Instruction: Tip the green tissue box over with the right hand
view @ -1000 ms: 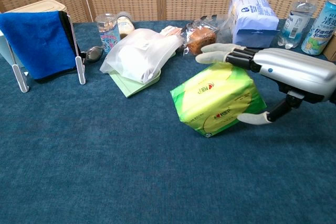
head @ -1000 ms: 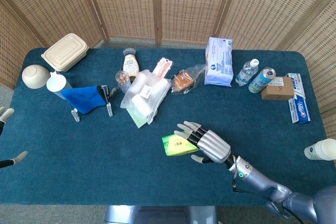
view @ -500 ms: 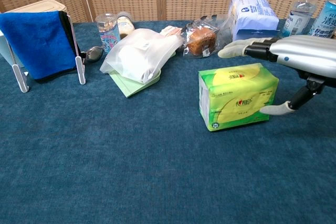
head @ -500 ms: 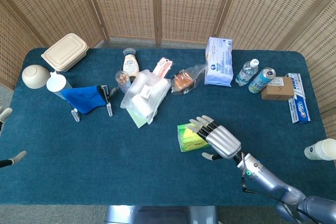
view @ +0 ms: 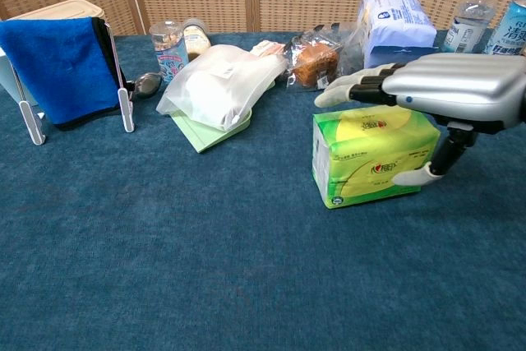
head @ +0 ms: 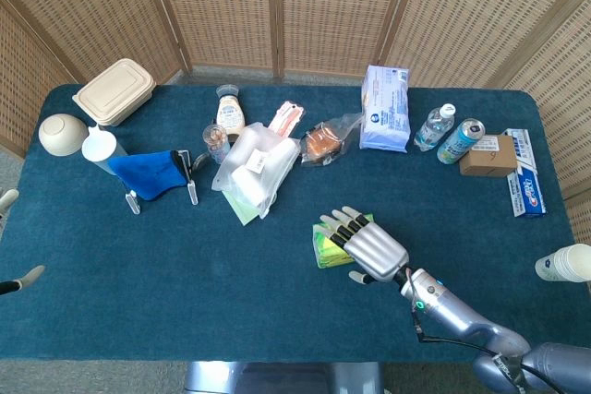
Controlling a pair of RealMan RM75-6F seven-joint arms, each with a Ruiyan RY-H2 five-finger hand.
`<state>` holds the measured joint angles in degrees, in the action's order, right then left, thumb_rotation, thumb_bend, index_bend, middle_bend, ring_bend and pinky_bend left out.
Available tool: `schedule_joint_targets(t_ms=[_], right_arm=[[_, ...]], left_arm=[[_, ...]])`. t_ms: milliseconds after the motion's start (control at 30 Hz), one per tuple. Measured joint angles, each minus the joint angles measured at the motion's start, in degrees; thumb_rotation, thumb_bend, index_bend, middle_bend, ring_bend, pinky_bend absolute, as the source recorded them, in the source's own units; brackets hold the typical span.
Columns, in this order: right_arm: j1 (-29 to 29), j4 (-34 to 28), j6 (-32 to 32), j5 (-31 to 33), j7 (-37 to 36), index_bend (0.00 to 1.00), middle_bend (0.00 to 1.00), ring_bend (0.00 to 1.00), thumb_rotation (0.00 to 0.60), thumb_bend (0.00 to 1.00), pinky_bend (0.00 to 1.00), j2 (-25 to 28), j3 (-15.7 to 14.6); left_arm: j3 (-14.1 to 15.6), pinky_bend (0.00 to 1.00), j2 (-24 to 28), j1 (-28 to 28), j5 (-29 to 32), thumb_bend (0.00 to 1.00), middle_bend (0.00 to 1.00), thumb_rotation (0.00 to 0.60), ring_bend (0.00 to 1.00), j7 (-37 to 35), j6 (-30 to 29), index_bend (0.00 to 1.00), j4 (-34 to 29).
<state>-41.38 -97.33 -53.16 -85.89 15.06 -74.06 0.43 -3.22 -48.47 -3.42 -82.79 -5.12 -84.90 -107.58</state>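
The green tissue box (view: 374,156) stands toward the table's (head: 138,274) front edge, right of centre; the right hand (view: 427,96) lies flat-fingered over it, thumb at its front face, gripping nothing; reach further over the box.

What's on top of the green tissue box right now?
The right hand is spread over the green tissue box, fingers reaching across its top and the thumb against its front face. Whether the palm actually presses the top is hidden beneath the hand. Nothing else sits on it.
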Motion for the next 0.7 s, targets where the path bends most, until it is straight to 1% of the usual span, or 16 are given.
schedule_joint_targets(t_ms=[167,233,367,467,500,533,567,633,700], right_arm=[[-1.8,-1.6,2.8,7.0,6.4,0.0,0.0,0.0,0.547,0.24,0.04,-1.5,2.4],[-2.5,-1.9,3.7,10.1,8.9,0.0,0.0,0.0,0.556,0.24,0.04,-2.3,3.3],[-3.8,-1.8,4.9,15.2,13.2,0.0,0.0,0.0,0.585,0.24,0.04,-3.9,4.2],[-4.6,-1.4,5.5,18.1,14.8,0.0,0.01,0.0,0.6,0.28,0.04,-5.2,4.5],[-4.7,-1.1,5.6,18.7,15.2,0.0,0.02,0.0,0.6,0.3,0.05,-5.5,4.6],[-4.9,-0.7,5.6,19.2,15.6,0.0,0.06,0.01,0.6,0.32,0.07,-6.1,4.6],[-5.0,-0.4,5.5,19.4,15.7,0.0,0.12,0.05,0.6,0.36,0.1,-6.5,4.6],[-4.9,0.2,4.8,19.3,15.5,0.01,0.2,0.12,0.6,0.41,0.13,-7.2,4.6],[-4.6,0.6,3.9,18.2,14.9,0.06,0.28,0.21,0.6,0.46,0.19,-7.6,4.5]], left_arm=[[-0.1,0.0,0.3,0.1,0.1,0.02,0.0,0.6,0.0,-1.1,0.0,0.04,0.5],[-0.1,0.0,0.4,0.1,0.2,0.02,0.0,0.6,0.0,-1.5,0.0,0.04,0.8],[-0.2,0.0,0.6,0.1,0.1,0.02,0.0,0.6,0.0,-2.2,0.0,0.04,1.0],[-0.2,0.0,0.6,0.1,0.0,0.02,0.0,0.6,0.0,-2.4,-0.1,0.04,1.1],[-0.2,0.0,0.7,0.1,0.0,0.02,0.0,0.6,0.0,-2.5,-0.1,0.04,1.2],[-0.2,0.0,0.7,0.1,0.0,0.02,0.0,0.6,0.0,-2.6,-0.1,0.04,1.2],[-0.2,0.0,0.7,0.2,0.1,0.02,0.0,0.6,0.0,-2.7,-0.1,0.04,1.3],[-0.3,0.0,0.8,0.2,0.3,0.02,0.0,0.6,0.0,-2.9,-0.1,0.04,1.4],[-0.4,0.0,0.8,0.1,0.4,0.02,0.0,0.6,0.0,-3.1,-0.1,0.04,1.4]])
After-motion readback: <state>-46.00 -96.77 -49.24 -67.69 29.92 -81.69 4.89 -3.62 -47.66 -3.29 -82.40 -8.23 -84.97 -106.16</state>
